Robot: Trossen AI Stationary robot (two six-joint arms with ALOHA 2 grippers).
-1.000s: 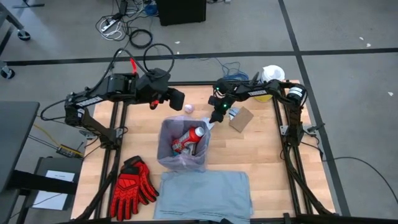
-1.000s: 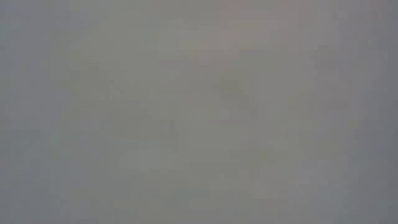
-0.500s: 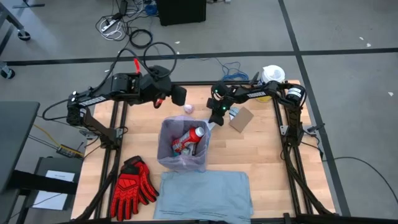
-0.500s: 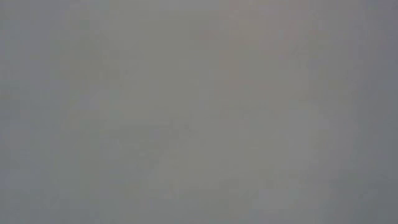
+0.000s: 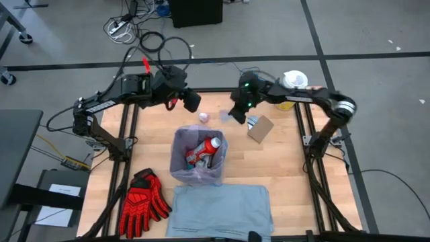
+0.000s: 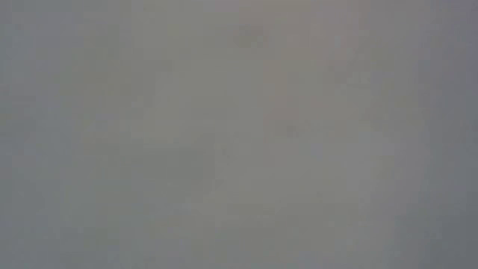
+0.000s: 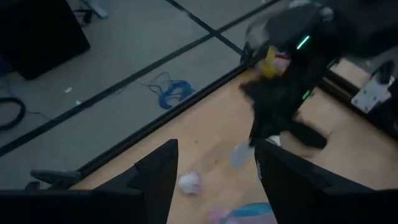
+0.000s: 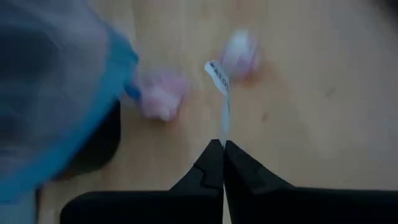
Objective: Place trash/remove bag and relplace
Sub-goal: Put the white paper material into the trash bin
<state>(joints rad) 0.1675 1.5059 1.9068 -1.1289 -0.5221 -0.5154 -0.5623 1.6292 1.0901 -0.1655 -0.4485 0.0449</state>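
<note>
Overhead, right gripper (image 8: 222,144) jaws pinch a thin white paper strip (image 8: 221,93) above the wooden worktop (image 5: 282,168) (left gripper (image 7: 214,168) jaws apart).

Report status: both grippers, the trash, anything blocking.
Right gripper shut on a thin white scrap, lifted above the table. Left gripper open, hovering near the bag. White-capped red bottle already inside. Nothing blocking.

Pale wood-grain table (image 5: 282,168), translucent thin plastic bag (image 5: 180,161), matt grey-blue liner (image 5: 218,208), brown cardboard piece (image 5: 261,128).
</note>
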